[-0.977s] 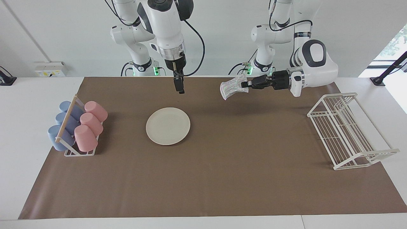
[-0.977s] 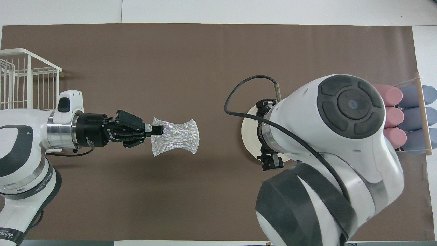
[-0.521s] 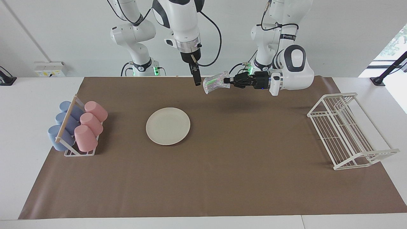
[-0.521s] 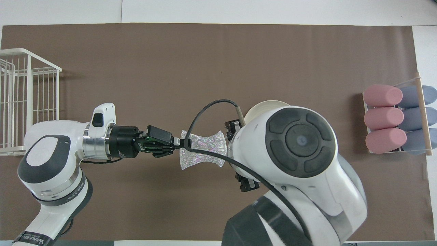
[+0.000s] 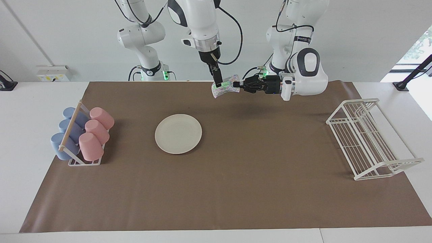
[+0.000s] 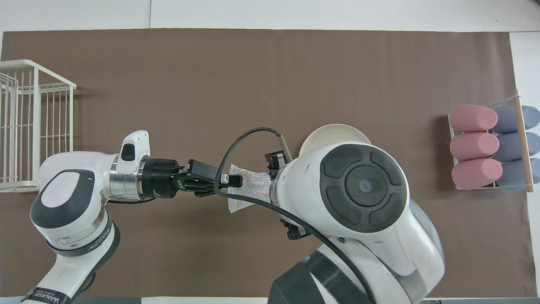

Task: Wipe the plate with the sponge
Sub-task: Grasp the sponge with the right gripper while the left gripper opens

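Sponge (image 5: 225,87) hangs in the air over the brown mat (image 5: 236,189), pinched at one edge by my left gripper (image 5: 239,84). My right gripper (image 5: 218,82), fingers spread wide, sits around the sponge's other edge. I see the plate (image 5: 178,134) flat on the mat, well apart from both.

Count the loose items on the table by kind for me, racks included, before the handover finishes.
Round cream-white shallow plate: 1
Silvery-grey glittery mesh sponge: 1, held up in the air
Pink plastic cups: 3
Blue plastic cups: 3
Small wood-barred cup rack: 1
White wire dish rack: 1
Total: 10
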`<state>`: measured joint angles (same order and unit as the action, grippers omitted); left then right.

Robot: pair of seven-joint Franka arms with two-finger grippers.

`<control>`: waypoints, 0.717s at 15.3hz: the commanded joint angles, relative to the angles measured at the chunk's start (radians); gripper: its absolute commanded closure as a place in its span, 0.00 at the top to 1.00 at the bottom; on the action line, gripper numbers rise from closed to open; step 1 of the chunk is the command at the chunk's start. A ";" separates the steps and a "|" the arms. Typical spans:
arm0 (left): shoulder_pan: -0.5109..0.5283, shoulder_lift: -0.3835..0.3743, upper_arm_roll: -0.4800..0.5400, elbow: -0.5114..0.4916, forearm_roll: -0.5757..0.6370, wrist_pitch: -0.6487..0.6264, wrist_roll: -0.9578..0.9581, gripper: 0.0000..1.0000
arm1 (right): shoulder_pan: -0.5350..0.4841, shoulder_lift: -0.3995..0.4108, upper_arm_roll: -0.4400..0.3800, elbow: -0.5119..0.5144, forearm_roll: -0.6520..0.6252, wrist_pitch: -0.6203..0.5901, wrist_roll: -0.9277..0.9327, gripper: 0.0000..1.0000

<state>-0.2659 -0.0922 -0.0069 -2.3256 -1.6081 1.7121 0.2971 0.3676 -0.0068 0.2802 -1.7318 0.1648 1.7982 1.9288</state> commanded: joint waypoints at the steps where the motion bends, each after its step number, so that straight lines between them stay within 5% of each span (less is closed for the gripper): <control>1: -0.016 -0.021 0.011 -0.028 -0.024 0.020 0.022 0.00 | -0.012 -0.004 0.007 -0.032 0.044 0.023 -0.031 1.00; 11: -0.018 -0.021 0.011 -0.029 -0.022 0.017 0.036 0.00 | -0.013 0.015 0.007 -0.055 0.102 0.138 -0.021 1.00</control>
<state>-0.2664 -0.0923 -0.0067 -2.3265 -1.6082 1.7122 0.3107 0.3674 0.0112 0.2802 -1.7700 0.2252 1.9104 1.9223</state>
